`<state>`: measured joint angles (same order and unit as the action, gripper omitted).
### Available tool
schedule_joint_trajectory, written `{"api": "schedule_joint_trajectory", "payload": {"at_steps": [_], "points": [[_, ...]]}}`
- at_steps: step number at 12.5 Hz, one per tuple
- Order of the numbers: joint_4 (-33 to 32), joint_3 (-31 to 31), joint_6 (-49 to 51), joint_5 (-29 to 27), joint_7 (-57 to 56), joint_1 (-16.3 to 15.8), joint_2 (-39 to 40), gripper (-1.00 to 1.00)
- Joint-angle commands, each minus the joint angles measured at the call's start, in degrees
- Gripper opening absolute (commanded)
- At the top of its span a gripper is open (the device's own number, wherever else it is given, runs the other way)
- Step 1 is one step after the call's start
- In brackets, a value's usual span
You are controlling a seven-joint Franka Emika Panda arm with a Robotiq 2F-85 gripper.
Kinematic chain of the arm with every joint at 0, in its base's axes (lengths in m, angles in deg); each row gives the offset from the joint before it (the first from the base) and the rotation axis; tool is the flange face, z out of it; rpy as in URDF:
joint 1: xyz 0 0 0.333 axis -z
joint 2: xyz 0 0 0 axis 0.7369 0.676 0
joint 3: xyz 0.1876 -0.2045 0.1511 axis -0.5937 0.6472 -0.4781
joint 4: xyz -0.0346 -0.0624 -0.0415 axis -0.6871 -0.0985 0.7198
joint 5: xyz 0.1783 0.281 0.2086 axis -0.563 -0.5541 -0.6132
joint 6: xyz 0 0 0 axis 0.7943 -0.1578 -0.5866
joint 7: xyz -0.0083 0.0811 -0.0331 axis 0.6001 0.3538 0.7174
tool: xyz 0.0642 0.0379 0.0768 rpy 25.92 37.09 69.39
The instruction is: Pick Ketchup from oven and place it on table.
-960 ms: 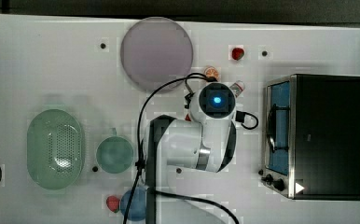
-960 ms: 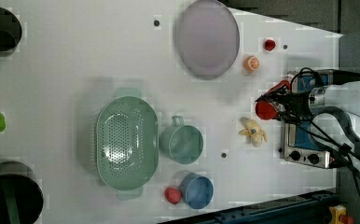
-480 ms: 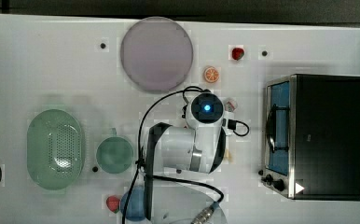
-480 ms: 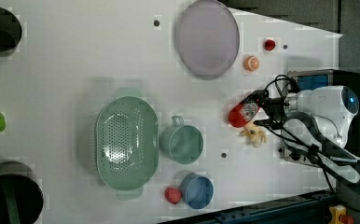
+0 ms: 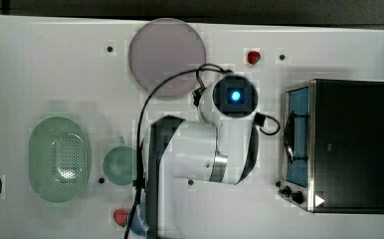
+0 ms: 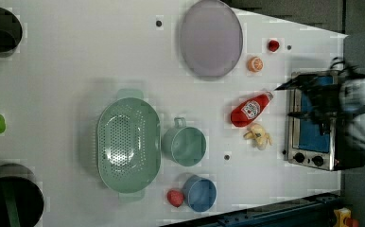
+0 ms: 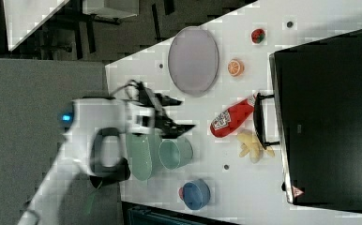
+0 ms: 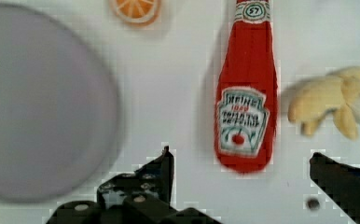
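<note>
Ketchup (image 6: 250, 109) lies flat on the counter (image 6: 76, 71), just off the oven (image 6: 317, 127); end effector (image 8: 241, 170) open and empty above, bottle released.

Ketchup bottle lying flat on the table, outside the oven.

The ketchup (image 6: 251, 109) is a red squeeze bottle with a white label, on its side on the white table (image 6: 76, 61), label up, neck toward the oven (image 6: 315, 125). The oven has a steel front frame, bluish glass door and black knobs.
</note>
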<state>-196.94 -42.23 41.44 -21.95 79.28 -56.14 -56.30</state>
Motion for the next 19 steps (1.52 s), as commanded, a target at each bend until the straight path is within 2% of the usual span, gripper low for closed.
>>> {"api": "schedule_joint_trajectory", "payload": {"at_steps": [1, 4, 7, 19], "points": [[11.5, -0.4, 10.3, 0.9, 1.5, -0.4, -8.8, 1.00], [20.6, -0.5, 25.0, 5.1, 3.4, -0.4, -9.1, 1.00], [24.6, -0.5, 33.6, 5.1, 3.5, -0.4, -9.3, 1.00], [24.6, -0.5, 34.0, 5.1, 3.5, -0.5, -8.1, 1.00]]}}
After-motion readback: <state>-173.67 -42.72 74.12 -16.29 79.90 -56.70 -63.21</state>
